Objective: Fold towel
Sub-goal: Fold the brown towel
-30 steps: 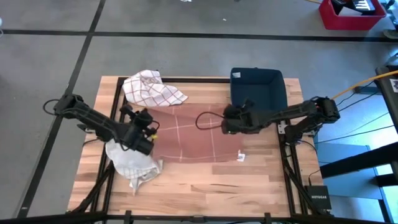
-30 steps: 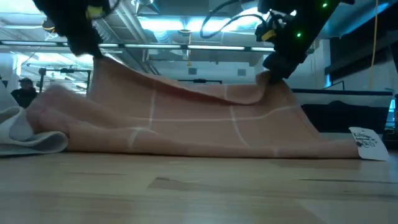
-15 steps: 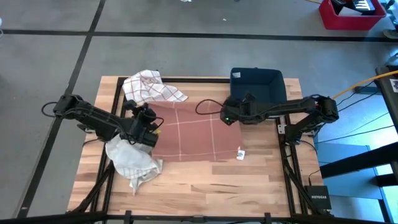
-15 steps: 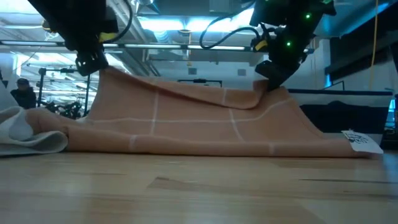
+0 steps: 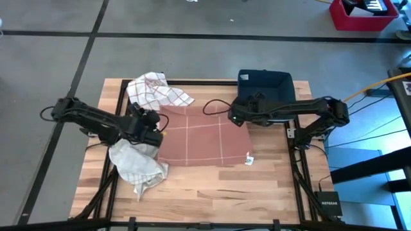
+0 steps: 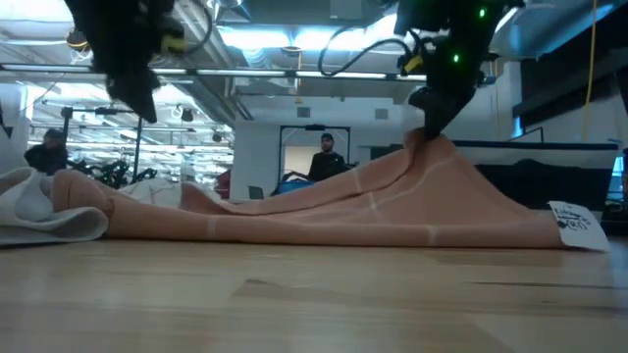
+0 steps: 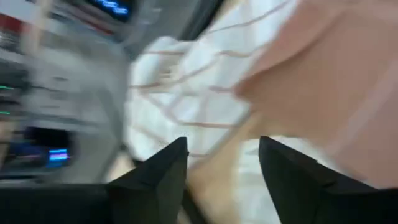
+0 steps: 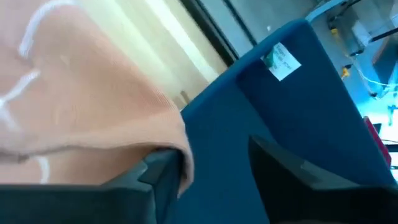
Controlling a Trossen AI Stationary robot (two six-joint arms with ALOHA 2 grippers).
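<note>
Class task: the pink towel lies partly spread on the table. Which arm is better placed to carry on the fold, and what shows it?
Right. The right gripper is opening but still has the pink towel at its fingers, lifting its corner beside the blue bin. The left gripper hangs open and empty above the towel's other corner.

The left dark six-joint arm is stretched in from the table's left edge, its two-finger left gripper held above the surface; the dark fingers are seen parted, nothing pinched between them. The right dark six-joint arm is extended low from the right side toward the middle, and its right gripper is opening to let go of a fold of salmon-pink cloth, lifted clear.
</note>
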